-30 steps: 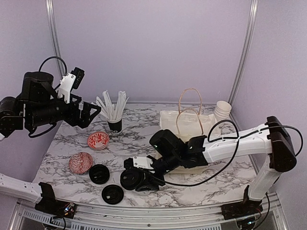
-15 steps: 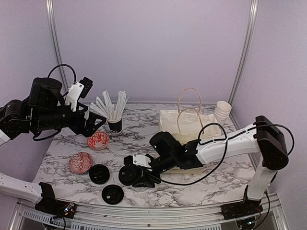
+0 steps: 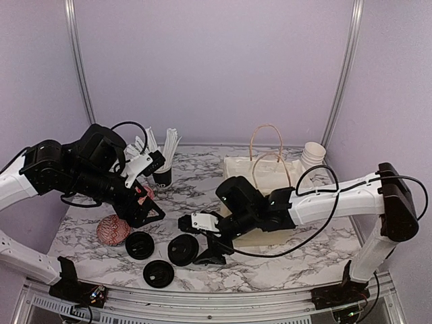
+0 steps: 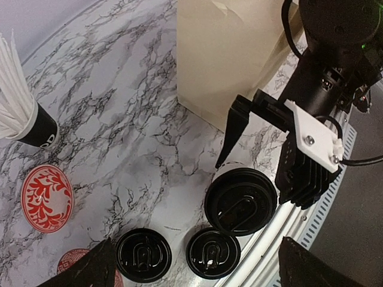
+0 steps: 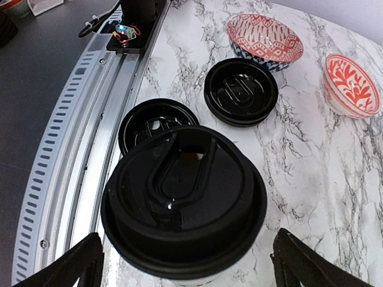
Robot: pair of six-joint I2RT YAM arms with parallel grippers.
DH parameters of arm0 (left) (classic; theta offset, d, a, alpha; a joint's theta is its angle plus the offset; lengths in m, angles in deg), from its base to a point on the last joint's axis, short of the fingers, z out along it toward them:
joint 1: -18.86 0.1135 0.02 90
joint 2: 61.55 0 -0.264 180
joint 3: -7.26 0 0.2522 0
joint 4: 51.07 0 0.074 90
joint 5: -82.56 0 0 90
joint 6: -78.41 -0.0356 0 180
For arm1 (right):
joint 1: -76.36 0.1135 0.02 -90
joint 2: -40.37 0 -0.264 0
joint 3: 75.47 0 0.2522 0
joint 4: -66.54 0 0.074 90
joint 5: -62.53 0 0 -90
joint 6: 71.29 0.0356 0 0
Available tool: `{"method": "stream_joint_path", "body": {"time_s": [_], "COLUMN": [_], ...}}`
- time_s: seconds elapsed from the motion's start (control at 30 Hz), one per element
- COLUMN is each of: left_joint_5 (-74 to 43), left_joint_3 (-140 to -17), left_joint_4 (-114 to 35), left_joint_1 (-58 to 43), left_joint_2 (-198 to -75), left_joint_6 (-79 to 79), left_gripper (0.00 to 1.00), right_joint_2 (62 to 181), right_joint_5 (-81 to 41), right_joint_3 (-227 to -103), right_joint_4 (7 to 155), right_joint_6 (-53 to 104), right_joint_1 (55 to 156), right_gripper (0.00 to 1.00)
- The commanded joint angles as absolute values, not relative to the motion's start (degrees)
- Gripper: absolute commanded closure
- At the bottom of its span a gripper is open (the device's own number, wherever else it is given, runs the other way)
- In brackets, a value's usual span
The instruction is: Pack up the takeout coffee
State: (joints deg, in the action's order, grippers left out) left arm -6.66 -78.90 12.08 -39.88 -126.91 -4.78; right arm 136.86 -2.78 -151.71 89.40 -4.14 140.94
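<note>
One takeout coffee cup (image 3: 182, 250) with its black lid on stands near the front edge; it also shows in the left wrist view (image 4: 241, 200) and the right wrist view (image 5: 182, 200). My right gripper (image 3: 197, 240) is open, its fingers (image 4: 238, 128) standing either side of the cup just behind it, not pressing on it. My left gripper (image 3: 143, 214) is open and empty, hovering above the table left of the cup. The paper bag (image 3: 263, 196) sits behind the right arm.
Two loose black lids (image 3: 140, 245) (image 3: 158, 273) lie left of the cup. Red-patterned bowls (image 3: 113, 229) (image 4: 46, 197) sit at the left. A black cup of white sticks (image 3: 162, 177) stands behind. Stacked white cups (image 3: 312, 155) stand at the back right. The table's metal rail (image 5: 72, 155) is close.
My left arm has swung down from high at the far left to well above the bowls. My right gripper has opened off the lidded cup, which stands on the table.
</note>
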Motion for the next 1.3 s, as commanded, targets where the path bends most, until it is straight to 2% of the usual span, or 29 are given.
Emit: {"method": "stream_joint_path", "body": {"time_s": [0.0,0.17,0.43,0.57,0.73,0.87,1.27], "left_joint_5": [-9.4,-7.7,-4.3,7.0,19.9,21.3,18.9], "left_joint_3": [-80.3,-80.1,-76.5,-74.5,-69.6,-67.4,-63.1], "left_joint_4": [15.7,15.3,14.3,13.0,7.3,6.7,6.3], "left_joint_1": [-43.1,-46.5,-48.7,-49.1,-48.9,-48.9,-48.9], "left_joint_2": [-129.1,-131.6,-132.7,-128.5,-120.8,-118.2,-113.4], "left_joint_6": [-6.8,-9.4,-7.0,-1.0,6.1,9.2,9.9], "left_gripper": [0.04,0.01,0.02,0.01,0.01,0.01,0.01], "right_joint_2": [133.9,130.9,129.0,131.2,140.0,145.2,148.7], "right_joint_5": [-3.2,-3.1,-4.2,-9.4,-14.8,-14.4,-11.6], "right_joint_3": [-155.0,-157.7,-153.9,-153.0,-157.9,-162.6,-162.1], "right_joint_4": [95.4,100.5,99.4,97.7,98.0,101.5,102.6], "right_joint_6": [-6.3,-8.1,-12.0,-13.9,-12.1,-10.0,-11.3], "right_joint_1": [140.6,140.6,141.0,144.7,146.4,147.0,148.5], "right_gripper": [0.02,0.01,0.02,0.01,0.01,0.01,0.03]}}
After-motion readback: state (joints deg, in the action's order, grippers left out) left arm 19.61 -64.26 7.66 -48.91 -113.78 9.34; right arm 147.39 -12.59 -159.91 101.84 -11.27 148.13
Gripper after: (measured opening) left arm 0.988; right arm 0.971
